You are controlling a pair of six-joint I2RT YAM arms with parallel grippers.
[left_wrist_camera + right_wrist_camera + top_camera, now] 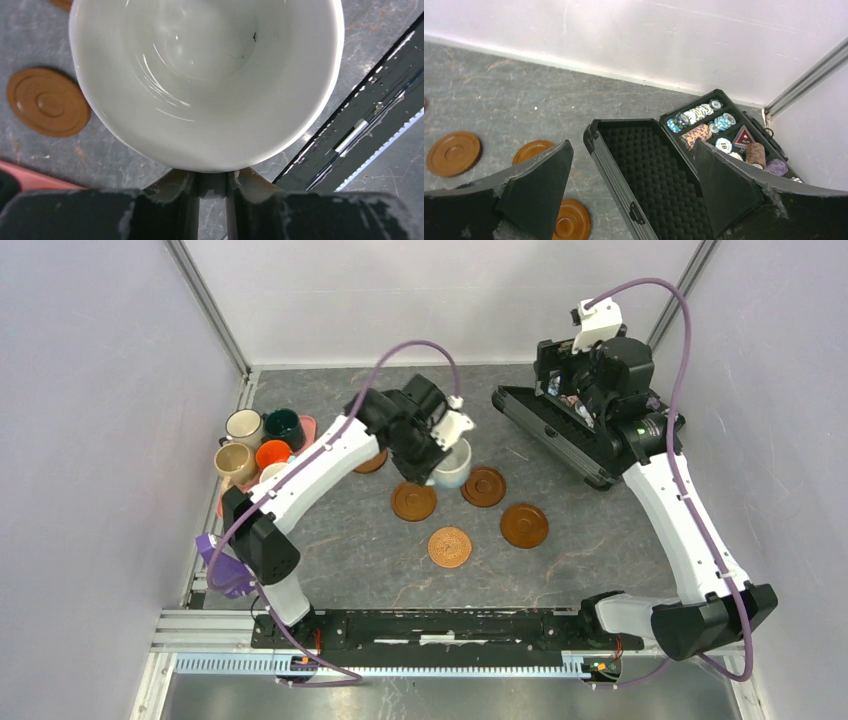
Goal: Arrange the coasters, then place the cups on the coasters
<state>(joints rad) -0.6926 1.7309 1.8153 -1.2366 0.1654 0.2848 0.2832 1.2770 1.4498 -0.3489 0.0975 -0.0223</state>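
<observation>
Mid-table, at the far edge of the coaster spread: light blue cup [456, 468], upright, mouth up, in the left gripper [212, 186]. Its jaws are nearly closed on the cup's near side; handle or wall, we can't tell. We read this as a placement under way.

The next move turns on what's under the base. Two bare discs flank the cup on the near side: right coaster [483, 486] just beside it, left coaster [413, 501] near. Either is a short sideways shift.

Left arm owns this. Right gripper [631, 150] is spread wide, empty, over the poker chip case [644, 170], well apart.

Top view gives the layout, but the wrist covers the cup's base. Left wrist view looks straight down the bowl, which masks anything below; it shows only the tray-side coaster [48, 101] off to one side. Touchdown: can't tell.

Other cups [272, 453] sit by the pink tray [309, 426], left edge.
</observation>
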